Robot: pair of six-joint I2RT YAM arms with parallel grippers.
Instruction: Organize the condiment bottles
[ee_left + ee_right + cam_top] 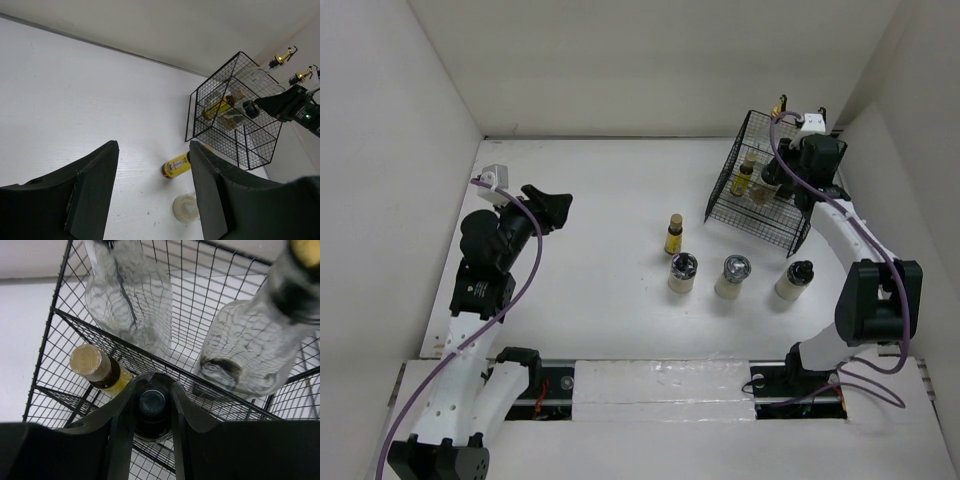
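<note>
My right gripper (784, 186) reaches down into the black wire basket (732, 207) and is shut on a squat jar with a dark lid (152, 403), one finger on each side. A small amber bottle with a cork-coloured cap (96, 368) stands beside it. Two tall clear glass bottles (131, 290) (250, 347) stand behind, their gold pourers (281, 57) showing above the basket. On the table stand one amber bottle (674, 235) and three squat pale jars (683, 272) (734, 276) (796, 280). My left gripper (556, 208) is open and empty, held above the table's left side.
The basket stands in the back right corner against the white walls (910, 90). The loose bottles form a row in front of it. In the left wrist view the amber bottle (176, 165) and one jar (185, 207) show between my open fingers (100, 190).
</note>
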